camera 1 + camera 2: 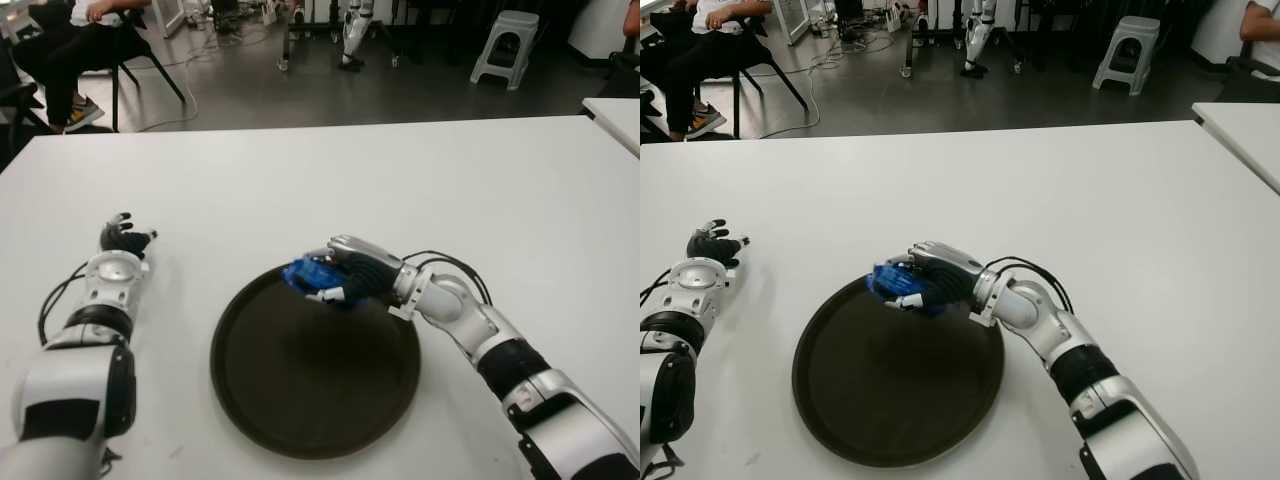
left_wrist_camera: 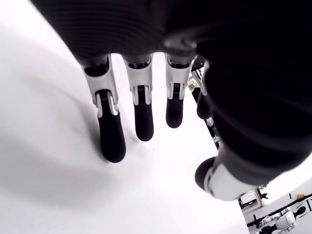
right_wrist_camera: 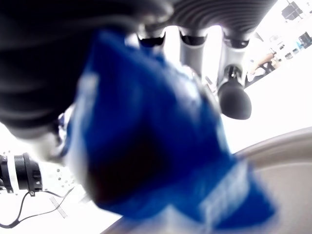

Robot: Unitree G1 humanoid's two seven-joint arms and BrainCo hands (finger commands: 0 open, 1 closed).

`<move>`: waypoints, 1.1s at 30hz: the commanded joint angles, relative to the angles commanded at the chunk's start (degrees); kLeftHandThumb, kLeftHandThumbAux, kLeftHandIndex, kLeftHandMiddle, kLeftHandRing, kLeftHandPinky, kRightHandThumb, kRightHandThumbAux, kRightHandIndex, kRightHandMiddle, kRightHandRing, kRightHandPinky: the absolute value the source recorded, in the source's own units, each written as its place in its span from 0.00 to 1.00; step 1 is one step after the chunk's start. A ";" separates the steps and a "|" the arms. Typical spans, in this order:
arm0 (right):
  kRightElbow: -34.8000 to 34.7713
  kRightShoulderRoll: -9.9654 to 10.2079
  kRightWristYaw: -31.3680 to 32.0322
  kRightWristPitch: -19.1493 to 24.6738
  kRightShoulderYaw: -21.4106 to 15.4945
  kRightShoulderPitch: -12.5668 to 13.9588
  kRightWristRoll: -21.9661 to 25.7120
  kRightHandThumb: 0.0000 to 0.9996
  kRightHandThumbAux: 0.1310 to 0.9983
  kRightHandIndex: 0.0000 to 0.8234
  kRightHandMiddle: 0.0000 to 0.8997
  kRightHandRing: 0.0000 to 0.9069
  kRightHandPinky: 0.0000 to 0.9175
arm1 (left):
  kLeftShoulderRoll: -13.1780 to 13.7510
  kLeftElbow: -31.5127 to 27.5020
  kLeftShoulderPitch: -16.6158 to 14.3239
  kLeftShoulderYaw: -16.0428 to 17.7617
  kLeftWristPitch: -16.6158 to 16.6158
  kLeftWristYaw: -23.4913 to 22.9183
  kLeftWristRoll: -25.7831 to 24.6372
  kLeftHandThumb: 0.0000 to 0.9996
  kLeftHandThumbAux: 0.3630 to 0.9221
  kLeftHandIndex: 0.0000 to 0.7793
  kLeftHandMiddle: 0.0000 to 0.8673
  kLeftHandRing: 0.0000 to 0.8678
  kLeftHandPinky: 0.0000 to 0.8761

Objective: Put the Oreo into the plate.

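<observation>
The left hand (image 1: 125, 240) shows on the white counter (image 1: 400, 190), well left of the plate, its fingers (image 2: 111, 134) extended, loose and holding nothing. The dark round plate (image 1: 300, 420) lies on the counter at centre. Over its far rim, the blue Oreo (image 1: 308, 275) packet sits in the right hand (image 1: 350, 272), its long axis running roughly left-right, the free end pointing left. The fingers (image 1: 940, 262) are wrapped over its top, clasping it. The right forearm reaches in low from the right.
</observation>
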 joint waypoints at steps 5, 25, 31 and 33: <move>2.29 0.24 -0.11 -0.97 0.29 -0.97 -0.38 0.10 0.35 0.00 0.00 0.00 0.00 | -0.09 -0.05 0.02 -0.11 -0.02 0.12 0.06 0.24 0.70 0.17 0.17 0.19 0.20; 6.81 1.33 0.01 -1.52 -0.43 -1.86 1.17 0.06 0.35 0.00 0.02 0.00 0.00 | -0.17 -0.11 0.29 0.05 -0.77 -0.36 -0.10 0.25 0.75 0.17 0.15 0.17 0.18; 7.04 0.95 0.24 -1.91 -0.09 -2.08 0.77 0.07 0.36 0.00 0.02 0.00 0.00 | -0.24 -0.10 0.34 0.03 -0.73 -0.22 -0.13 0.24 0.73 0.15 0.14 0.16 0.17; 7.09 0.75 0.16 -2.02 0.08 -2.22 0.35 0.06 0.35 0.01 0.02 0.00 0.00 | -0.30 -0.09 0.34 0.11 -0.69 -0.05 -0.19 0.25 0.72 0.16 0.14 0.16 0.17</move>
